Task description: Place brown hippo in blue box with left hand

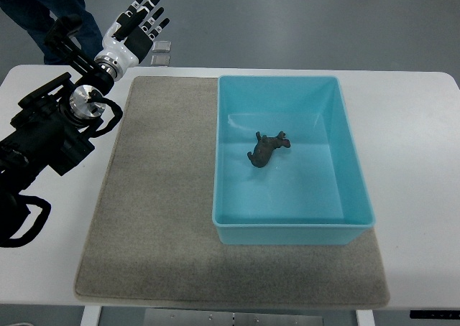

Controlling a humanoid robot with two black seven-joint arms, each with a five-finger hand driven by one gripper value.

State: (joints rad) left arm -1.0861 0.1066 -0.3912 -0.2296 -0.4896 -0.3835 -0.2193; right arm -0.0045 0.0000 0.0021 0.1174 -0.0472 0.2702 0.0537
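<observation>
A white table [420,125] fills the frame, carrying a grey mat [158,197] on which the blue box [291,229] sits right of centre. The brown hippo [269,148] lies on its side on the box floor, so little looks left to fail. The left hand [136,24], upper left, holds nothing, fingers spread; a low return sweep might still nudge the box.

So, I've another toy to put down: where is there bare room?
Bare mat lies left of the blue box, plus a strip before it; white table right of it. Inside, only the brown hippo sits mid-floor.
</observation>
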